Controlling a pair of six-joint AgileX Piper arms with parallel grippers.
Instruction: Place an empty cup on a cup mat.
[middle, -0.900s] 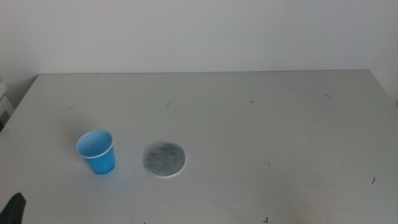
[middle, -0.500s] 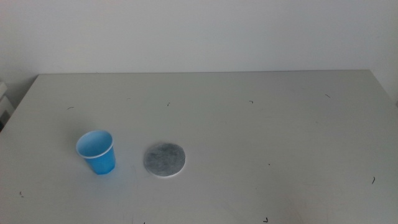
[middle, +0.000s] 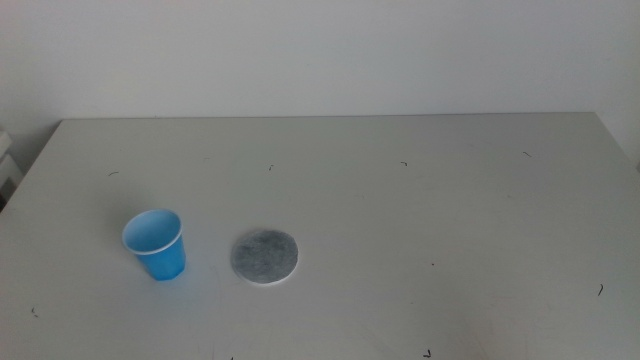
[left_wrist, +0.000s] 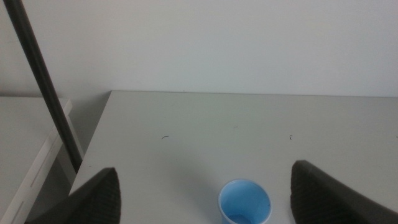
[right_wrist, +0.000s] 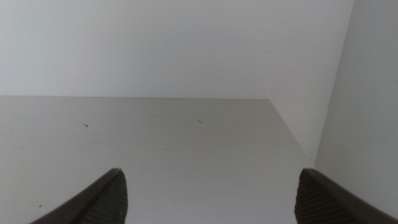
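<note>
The blue cup stands upright and empty on the left part of the table. The grey cup mat lies flat just to its right, a small gap between them. Neither gripper shows in the middle view. My left gripper is open and empty, above the table's near left side. The cup stands between its jaws' lines, a little ahead and apart from them; the mat is mostly hidden behind the right jaw. My right gripper is open and empty over bare table at the right, far from both.
The white table carries only small dark specks. A wall stands behind it. A dark slanted pole and the table's left edge show in the left wrist view. The table's right edge and a white side wall show in the right wrist view.
A dark gripper tip at the middle view's bottom left corner has gone out of that view. The cup and the mat have not moved.
</note>
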